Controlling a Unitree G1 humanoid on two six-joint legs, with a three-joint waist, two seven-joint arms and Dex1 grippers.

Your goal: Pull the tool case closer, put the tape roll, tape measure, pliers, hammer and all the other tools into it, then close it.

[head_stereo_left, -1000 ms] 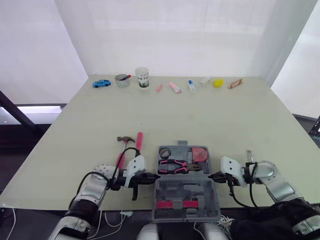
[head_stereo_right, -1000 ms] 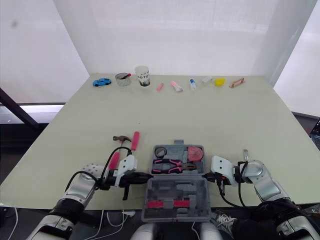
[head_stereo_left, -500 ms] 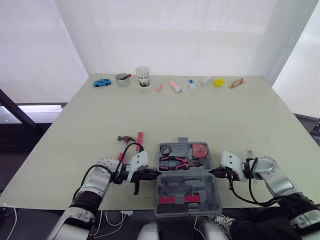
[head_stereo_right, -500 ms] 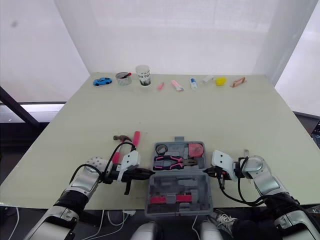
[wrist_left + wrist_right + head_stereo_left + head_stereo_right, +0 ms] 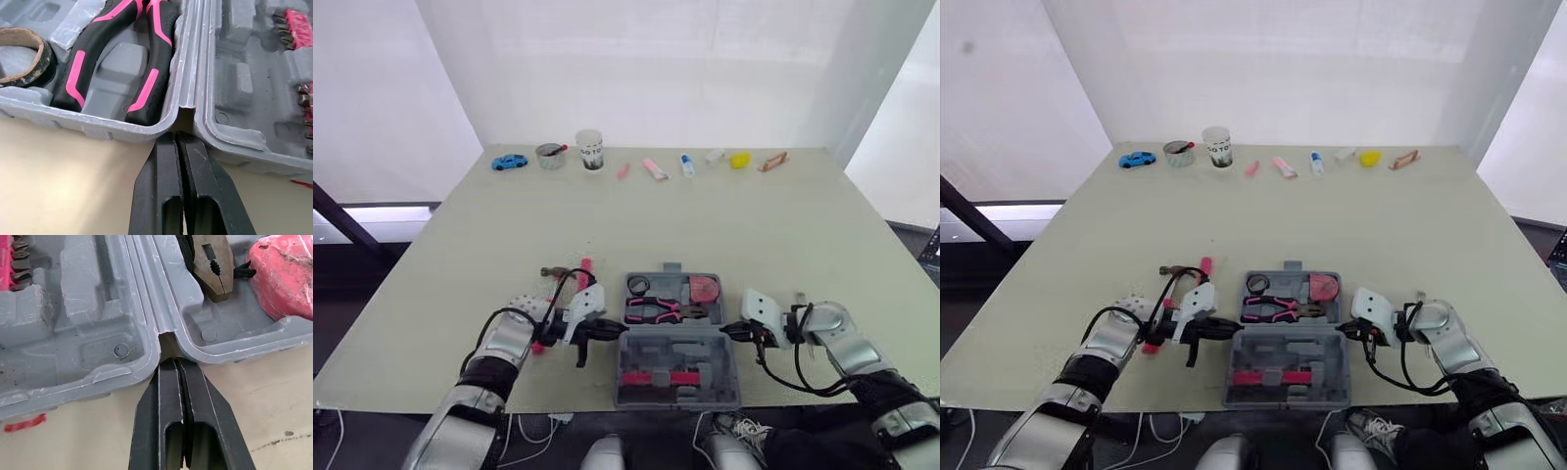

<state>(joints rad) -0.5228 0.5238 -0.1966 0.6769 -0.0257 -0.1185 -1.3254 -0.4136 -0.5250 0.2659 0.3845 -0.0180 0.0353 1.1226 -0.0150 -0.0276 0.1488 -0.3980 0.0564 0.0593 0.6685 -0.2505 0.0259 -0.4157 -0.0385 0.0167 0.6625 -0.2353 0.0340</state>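
The grey tool case (image 5: 677,343) lies open at the table's near edge. Its far half holds a tape roll (image 5: 639,285), pink-handled pliers (image 5: 656,309) and a pink tape measure (image 5: 705,290). The near half holds pink bit strips (image 5: 656,378). My left gripper (image 5: 618,334) is shut, its tips against the hinge notch on the case's left side. My right gripper (image 5: 725,331) is shut at the hinge notch on the right side. The pink-handled hammer (image 5: 582,268) lies on the table left of the case, partly behind my left arm.
A small metal tool (image 5: 800,296) lies right of the case by my right wrist. Along the far edge stand a blue toy car (image 5: 510,162), a tin (image 5: 549,156), a paper cup (image 5: 590,150) and several small items (image 5: 740,160). Bare table (image 5: 705,215) stretches between them and the case.
Both grippers have moved forward with the case between them, and it has slid a little farther onto the table. The hammer has stayed put.
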